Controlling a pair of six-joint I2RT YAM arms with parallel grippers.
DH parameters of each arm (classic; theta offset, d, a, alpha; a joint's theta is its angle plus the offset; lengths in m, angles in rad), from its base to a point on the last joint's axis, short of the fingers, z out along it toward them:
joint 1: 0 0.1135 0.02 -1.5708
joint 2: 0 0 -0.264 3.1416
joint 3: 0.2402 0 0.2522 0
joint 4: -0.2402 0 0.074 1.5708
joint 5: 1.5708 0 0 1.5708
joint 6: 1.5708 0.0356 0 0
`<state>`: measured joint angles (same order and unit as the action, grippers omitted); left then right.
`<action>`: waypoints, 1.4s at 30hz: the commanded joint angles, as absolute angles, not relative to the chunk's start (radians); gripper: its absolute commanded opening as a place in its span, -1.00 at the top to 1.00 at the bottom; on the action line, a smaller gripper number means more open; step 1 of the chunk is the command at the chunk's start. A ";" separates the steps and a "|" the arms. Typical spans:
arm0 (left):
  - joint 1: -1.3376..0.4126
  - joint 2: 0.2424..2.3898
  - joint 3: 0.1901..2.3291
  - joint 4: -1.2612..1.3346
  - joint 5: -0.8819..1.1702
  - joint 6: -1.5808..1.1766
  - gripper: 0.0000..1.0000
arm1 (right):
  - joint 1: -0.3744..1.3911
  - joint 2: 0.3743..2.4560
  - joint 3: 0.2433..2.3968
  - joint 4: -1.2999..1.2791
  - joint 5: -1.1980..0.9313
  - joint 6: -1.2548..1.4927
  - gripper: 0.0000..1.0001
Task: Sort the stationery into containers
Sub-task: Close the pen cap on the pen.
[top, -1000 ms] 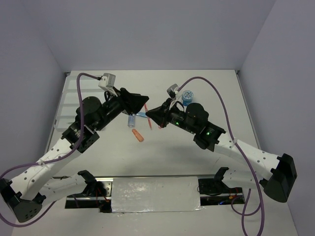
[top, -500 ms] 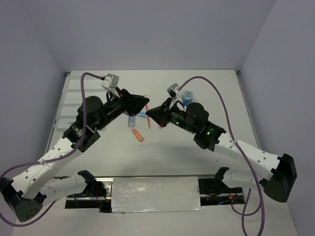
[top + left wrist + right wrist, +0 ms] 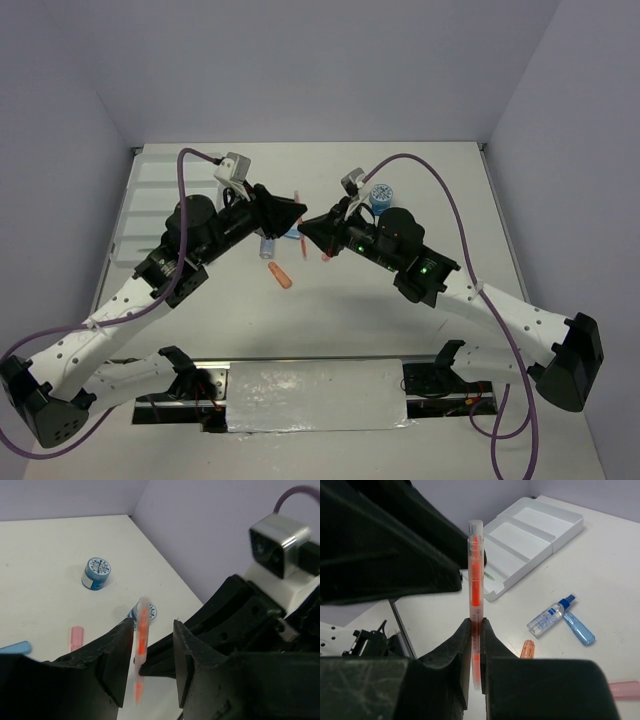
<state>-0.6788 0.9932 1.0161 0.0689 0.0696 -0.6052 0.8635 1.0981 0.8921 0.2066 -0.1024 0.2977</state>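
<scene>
In mid-air, clamped in right gripper point(image 3: 475, 629): orange pen point(image 3: 475, 570), seemingly light, stiff, slick; left gripper point(image 3: 152, 632) apart astride it; take mid-barrel.

In the right wrist view the orange pen point(image 3: 475, 575) blurs at its lower end inside the right hand point(image 3: 475, 645), and the pink piece point(image 3: 626, 689) runs off the picture's edge. In the left wrist view one tape roll point(image 3: 151, 611) sits half behind the pen, and the light blue piece point(image 3: 12, 648) is cut by the edge. From above, the left arm point(image 3: 190, 235) covers part of the tray point(image 3: 150, 185).
</scene>
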 commanded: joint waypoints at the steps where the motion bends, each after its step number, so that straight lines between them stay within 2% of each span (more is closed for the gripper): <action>1: -0.686 0.983 1.008 0.054 0.078 -0.583 -0.03 | 0.870 1.066 0.959 0.267 -0.064 0.295 1.00; 6: -0.686 0.954 1.008 0.032 0.046 -0.577 -0.26 | 0.871 1.066 0.959 0.265 -0.048 0.301 1.00; 8: -0.686 0.951 1.006 0.034 0.048 -0.574 -0.24 | 0.871 1.071 0.966 0.265 -0.060 0.299 1.00; 10: -0.686 0.948 1.003 0.038 0.051 -0.572 -0.11 | 0.870 1.077 0.973 0.262 -0.092 0.295 1.00; 16: -0.686 0.951 0.986 0.074 0.086 -0.572 -0.04 | 0.870 1.091 0.971 0.273 -0.133 0.299 1.00; 23: -0.686 0.973 0.983 0.083 0.109 -0.571 0.28 | 0.868 1.092 0.983 0.268 -0.172 0.301 1.00; 27: -0.686 0.969 0.982 0.097 0.113 -0.560 0.80 | 0.871 1.104 0.983 0.273 -0.244 0.288 1.00; 29: -0.686 0.963 0.979 0.104 0.124 -0.552 0.97 | 0.870 1.104 0.973 0.279 -0.265 0.288 1.00; 31: -0.686 0.957 0.971 0.115 0.144 -0.543 1.00 | 0.867 1.106 0.965 0.273 -0.294 0.278 0.70; 32: -0.686 0.950 0.968 0.133 0.182 -0.528 1.00 | 0.862 1.104 0.962 0.272 -0.307 0.275 0.38; 35: -0.686 0.925 0.942 0.185 0.274 -0.483 1.00 | 0.844 1.111 0.956 0.259 -0.386 0.270 0.13; 37: -0.686 0.904 0.931 0.207 0.334 -0.454 1.00 | 0.836 1.109 0.945 0.264 -0.428 0.270 0.19; 40: -0.686 0.890 0.925 0.221 0.370 -0.434 1.00 | 0.833 1.097 0.928 0.285 -0.449 0.276 0.49; 42: -0.686 0.888 0.923 0.225 0.377 -0.437 1.00 | 0.830 1.097 0.931 0.284 -0.451 0.279 0.48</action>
<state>-0.6815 0.9058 0.9245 0.1307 0.2878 -0.4763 0.8330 1.1046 0.9257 0.2256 -0.3820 0.2794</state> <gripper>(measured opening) 0.221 0.261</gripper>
